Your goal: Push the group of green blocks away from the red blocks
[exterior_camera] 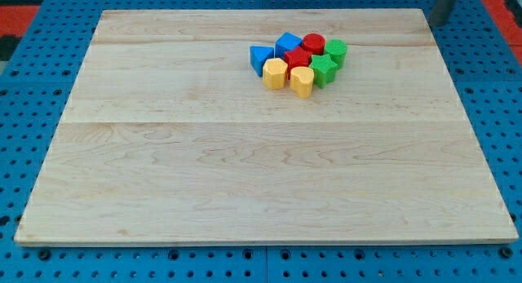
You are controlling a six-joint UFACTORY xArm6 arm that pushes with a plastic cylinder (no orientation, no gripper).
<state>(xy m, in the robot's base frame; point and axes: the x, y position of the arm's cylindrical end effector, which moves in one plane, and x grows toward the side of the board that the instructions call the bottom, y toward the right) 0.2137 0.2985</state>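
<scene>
Two green blocks (329, 61) are still touching the red blocks (305, 52); nothing is separated. My tip (435, 22), far right, holds nothing.

The rod (444, 7) comes into view only at the top right corner, a short dark grey length slanting down toward the left. Its lower end, the tip (433, 23), sits just past the board's (245, 169) top right corner, right at the edge. From that corner the rest of the arm runs up out of sight, so its pose cannot be told.
</scene>
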